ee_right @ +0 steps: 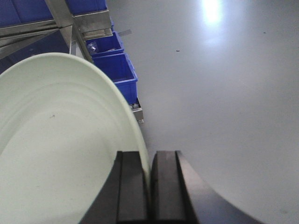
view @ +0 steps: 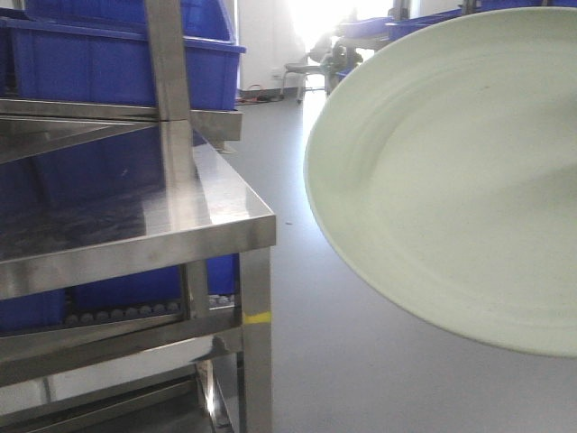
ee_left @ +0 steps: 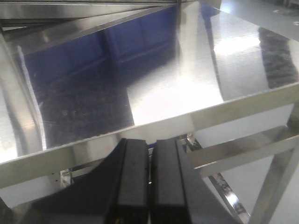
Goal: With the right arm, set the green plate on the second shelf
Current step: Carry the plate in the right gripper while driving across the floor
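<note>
Pinching the green plate (ee_right: 56, 140) by its rim, the right claw (ee_right: 149, 161) holds it tilted beside the shelf (view: 135, 225), likely for sliding in.

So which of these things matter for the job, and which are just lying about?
Job: pale green round plate, black right gripper clamping its rim, shiny steel shelf rack.
Lying about: blue plastic bins, black left gripper, shut and empty.

The green plate (view: 451, 180), tilted, rim pinched by right end effector (ee_right: 149, 157).
</note>
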Motion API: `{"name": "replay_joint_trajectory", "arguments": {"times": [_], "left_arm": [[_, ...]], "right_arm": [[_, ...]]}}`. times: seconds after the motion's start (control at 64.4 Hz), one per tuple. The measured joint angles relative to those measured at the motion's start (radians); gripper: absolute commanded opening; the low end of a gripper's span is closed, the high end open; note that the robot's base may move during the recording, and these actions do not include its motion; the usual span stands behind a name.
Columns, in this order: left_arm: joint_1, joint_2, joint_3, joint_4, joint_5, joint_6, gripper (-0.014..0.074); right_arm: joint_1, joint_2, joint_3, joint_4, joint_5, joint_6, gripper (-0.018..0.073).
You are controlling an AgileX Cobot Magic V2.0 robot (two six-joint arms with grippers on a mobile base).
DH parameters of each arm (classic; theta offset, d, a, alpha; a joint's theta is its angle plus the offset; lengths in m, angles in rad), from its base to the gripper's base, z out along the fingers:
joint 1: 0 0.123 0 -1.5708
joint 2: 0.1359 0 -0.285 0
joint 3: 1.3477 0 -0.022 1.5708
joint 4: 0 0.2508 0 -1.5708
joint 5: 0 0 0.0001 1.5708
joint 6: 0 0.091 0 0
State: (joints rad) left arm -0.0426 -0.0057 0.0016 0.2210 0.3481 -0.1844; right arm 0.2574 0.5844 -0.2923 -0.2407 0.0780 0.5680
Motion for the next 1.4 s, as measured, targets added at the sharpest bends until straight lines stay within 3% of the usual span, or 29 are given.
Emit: {"name": "replay_joint_trajectory", "arguments": {"times": [1.397], "left_arm": [[0.000,0.000,0.000,0.000,0.000,0.000,0.0125]], "right_arm": [[0.000,0.000,0.000,0.000,0.000,0.000,0.0055]]}}
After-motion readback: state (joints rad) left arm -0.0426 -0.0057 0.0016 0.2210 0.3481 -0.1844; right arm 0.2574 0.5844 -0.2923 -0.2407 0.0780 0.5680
